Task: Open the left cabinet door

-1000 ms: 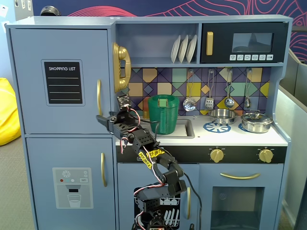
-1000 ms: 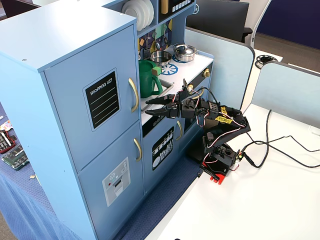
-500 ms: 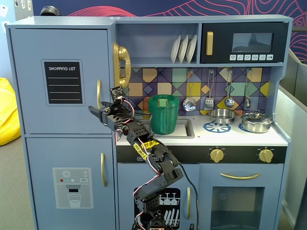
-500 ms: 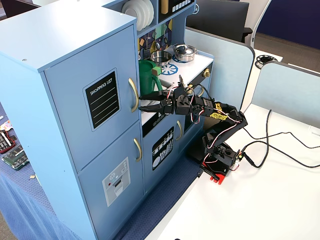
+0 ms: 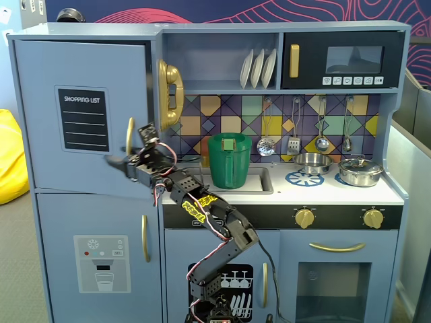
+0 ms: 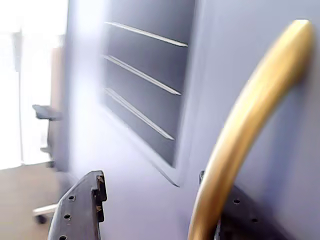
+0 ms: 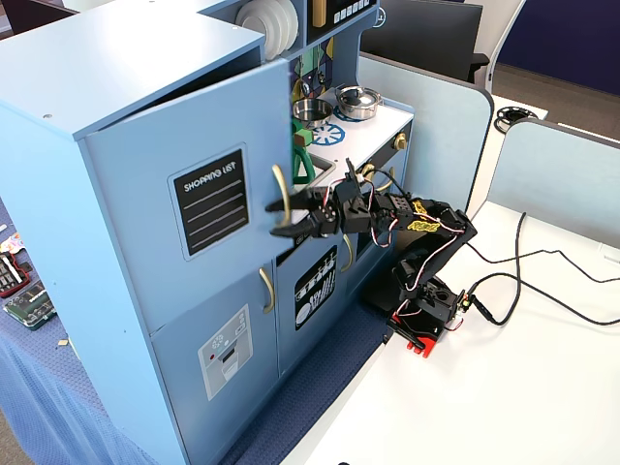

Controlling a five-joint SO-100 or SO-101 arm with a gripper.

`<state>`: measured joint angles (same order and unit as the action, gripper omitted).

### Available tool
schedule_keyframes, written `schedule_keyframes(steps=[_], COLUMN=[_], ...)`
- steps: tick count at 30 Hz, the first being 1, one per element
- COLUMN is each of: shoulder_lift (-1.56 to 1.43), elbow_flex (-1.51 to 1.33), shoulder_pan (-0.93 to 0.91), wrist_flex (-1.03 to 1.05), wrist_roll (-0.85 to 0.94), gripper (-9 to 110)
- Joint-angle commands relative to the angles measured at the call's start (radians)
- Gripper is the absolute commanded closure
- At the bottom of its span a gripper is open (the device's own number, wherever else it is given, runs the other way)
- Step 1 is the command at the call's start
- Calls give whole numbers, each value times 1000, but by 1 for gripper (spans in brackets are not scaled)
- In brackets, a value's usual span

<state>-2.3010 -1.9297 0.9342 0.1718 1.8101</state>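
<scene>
The left cabinet door point(image 5: 81, 114) is blue-grey with a black "SHOPPING LIST" panel point(image 5: 82, 119) and a vertical gold handle point(image 5: 129, 136). It stands slightly ajar, its handle edge swung out from the cabinet; the gap shows in a fixed view point(image 7: 184, 203). My gripper point(image 5: 126, 147) is open at the handle. In the wrist view the gold handle point(image 6: 250, 130) runs across the front of the right finger point(image 6: 240, 215), and the left finger point(image 6: 80, 210) stands well apart over the door face point(image 6: 135, 200). A fixed view shows the gripper point(image 7: 276, 219) at the handle's lower half point(image 7: 281, 199).
Below is the blue door with a water-dispenser graphic point(image 5: 101, 262). A small dishwasher door point(image 5: 229, 289) is behind the arm's base. A green pitcher point(image 5: 229, 161) stands in the sink and a gold phone point(image 5: 170, 94) hangs beside the door. Cables point(image 7: 523, 271) lie on the white table.
</scene>
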Motion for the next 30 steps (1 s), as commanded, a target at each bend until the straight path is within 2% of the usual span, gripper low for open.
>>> schedule_keyframes(steps=[1,9,15,20,24,27,30], shoulder_lift=[-44,-141,-344,-545,-660,-678,-624], elbow_flex=[64,26,-109,-225,-268,-273,-262], shoulder_pan=[86,167,120,8,-161,-347,-457], wrist_flex=[12,37,115,238,377,495,526], wrist_roll=[31,77,55,-11,-141,-255,-310], gripper=[86,87,88,88,87,86,86])
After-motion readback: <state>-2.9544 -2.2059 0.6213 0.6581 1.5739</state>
